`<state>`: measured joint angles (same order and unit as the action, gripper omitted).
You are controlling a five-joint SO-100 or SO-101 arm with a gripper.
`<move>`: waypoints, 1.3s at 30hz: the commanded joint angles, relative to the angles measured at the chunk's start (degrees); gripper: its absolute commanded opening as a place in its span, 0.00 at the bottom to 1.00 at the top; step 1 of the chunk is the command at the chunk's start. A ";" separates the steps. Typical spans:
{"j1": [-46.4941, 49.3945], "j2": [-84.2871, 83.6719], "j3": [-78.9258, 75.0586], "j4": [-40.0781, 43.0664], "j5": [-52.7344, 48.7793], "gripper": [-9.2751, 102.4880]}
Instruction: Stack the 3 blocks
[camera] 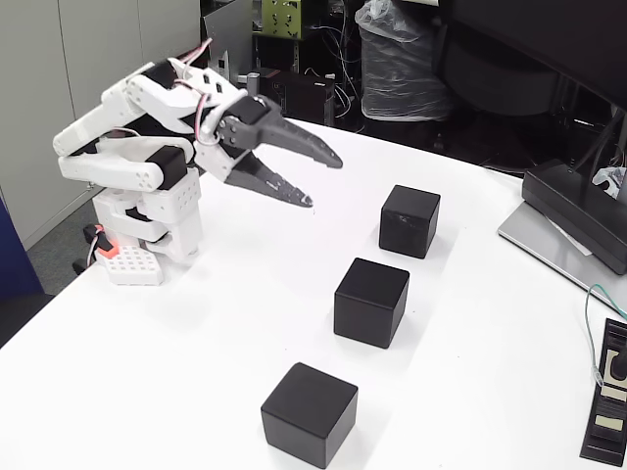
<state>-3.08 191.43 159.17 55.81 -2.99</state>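
Note:
Three matte black cubes sit apart on the white table in a diagonal row in the fixed view. The far block (409,220) is at the upper right, the middle block (371,302) below it, and the near block (309,413) by the front edge. None is stacked. My gripper (325,180) hangs in the air left of the far block, well above the table. Its dark pointed jaws are spread apart, with nothing between them. The white arm is folded back over its base at the left.
The arm's base (147,245) stands at the table's left edge. A black slanted device (578,211) on a grey slab sits at the right edge, with a cable and a black-and-white card (607,401) below it. Office clutter lies behind the table.

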 commanded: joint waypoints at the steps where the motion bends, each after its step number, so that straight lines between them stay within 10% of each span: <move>1: 0.44 -0.26 -9.76 2.99 -3.16 0.30; 39: 26.63 -81.04 -75.41 34.80 -22.50 0.41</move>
<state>21.09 112.32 86.13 90.44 -22.15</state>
